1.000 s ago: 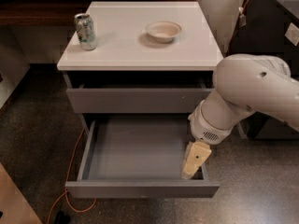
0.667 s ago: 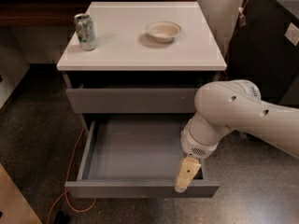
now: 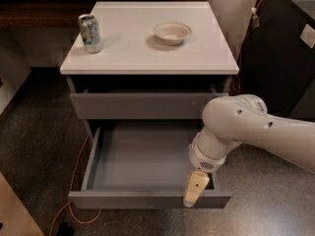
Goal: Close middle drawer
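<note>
The middle drawer (image 3: 142, 156) is pulled far out of the cabinet. It is a wide matte grey box with a plain flat front (image 3: 123, 199) and an empty interior. My gripper (image 3: 194, 190) hangs from the white arm at the drawer's front right corner, its tan finger reaching down over the front edge. The top drawer (image 3: 140, 105) above it stands slightly out. The bottom drawer is hidden under the open one.
A white cabinet top (image 3: 197, 58) carries a drink can (image 3: 90, 33) at the left and a shallow cream bowl (image 3: 172, 33) at the middle. An orange cable (image 3: 74, 181) runs on the dark floor at the left. A black unit (image 3: 280, 58) stands at the right.
My arm and gripper have moved left and toward the drawer's front edge; the gripper now sits lower, over the front right of the drawer. The drawer has not visibly moved.
</note>
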Robot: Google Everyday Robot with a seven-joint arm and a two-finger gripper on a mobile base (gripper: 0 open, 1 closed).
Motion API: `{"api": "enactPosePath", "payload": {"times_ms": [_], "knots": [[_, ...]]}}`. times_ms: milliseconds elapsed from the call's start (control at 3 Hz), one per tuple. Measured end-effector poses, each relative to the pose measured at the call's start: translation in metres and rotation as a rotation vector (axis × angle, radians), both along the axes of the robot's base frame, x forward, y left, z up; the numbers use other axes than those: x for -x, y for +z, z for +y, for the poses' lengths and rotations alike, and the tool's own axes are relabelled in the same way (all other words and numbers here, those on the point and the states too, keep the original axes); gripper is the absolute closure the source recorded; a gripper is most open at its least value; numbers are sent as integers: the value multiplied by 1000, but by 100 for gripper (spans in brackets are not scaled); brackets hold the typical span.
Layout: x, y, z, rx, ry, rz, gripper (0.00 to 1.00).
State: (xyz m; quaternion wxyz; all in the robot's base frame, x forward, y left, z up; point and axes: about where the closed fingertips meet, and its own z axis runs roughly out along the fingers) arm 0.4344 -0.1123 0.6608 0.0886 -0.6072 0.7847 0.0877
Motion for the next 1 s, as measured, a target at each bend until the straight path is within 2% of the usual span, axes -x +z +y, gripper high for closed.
{"api": "enactPosePath", "payload": {"times_ms": [333, 667, 1000], "knots": [[-8, -35, 1, -7, 20, 25, 0], [-15, -66, 2, -17, 31, 54, 14], [-19, -91, 6, -29, 48, 84, 35]]}}
